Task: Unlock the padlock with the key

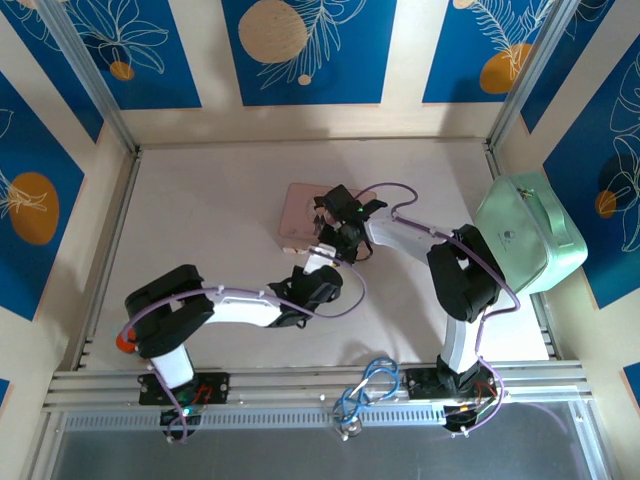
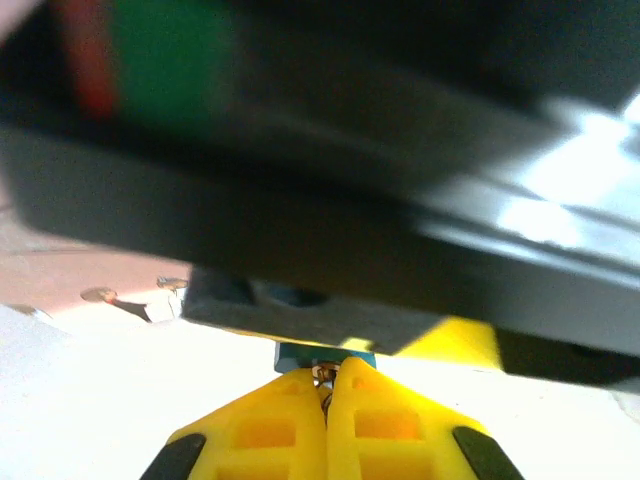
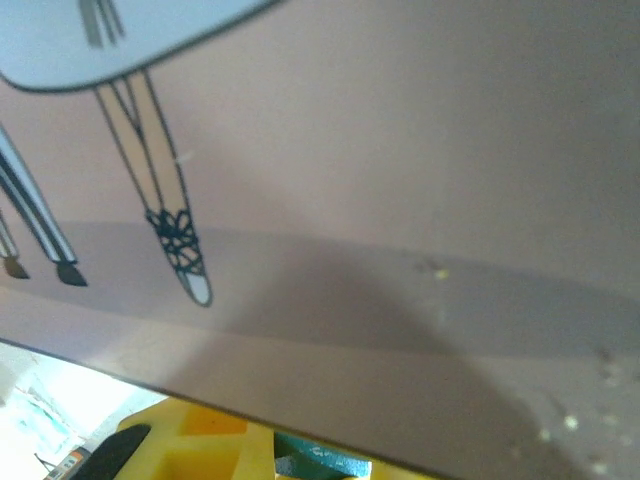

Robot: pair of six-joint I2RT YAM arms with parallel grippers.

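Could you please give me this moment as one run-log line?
left claw: shut, tips at padlock | right claw: at pink box, grip unclear

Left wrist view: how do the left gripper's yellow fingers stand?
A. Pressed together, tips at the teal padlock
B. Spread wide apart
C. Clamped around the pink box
A: the left gripper has its yellow fingers meeting along one seam, with the tips right under the teal padlock.
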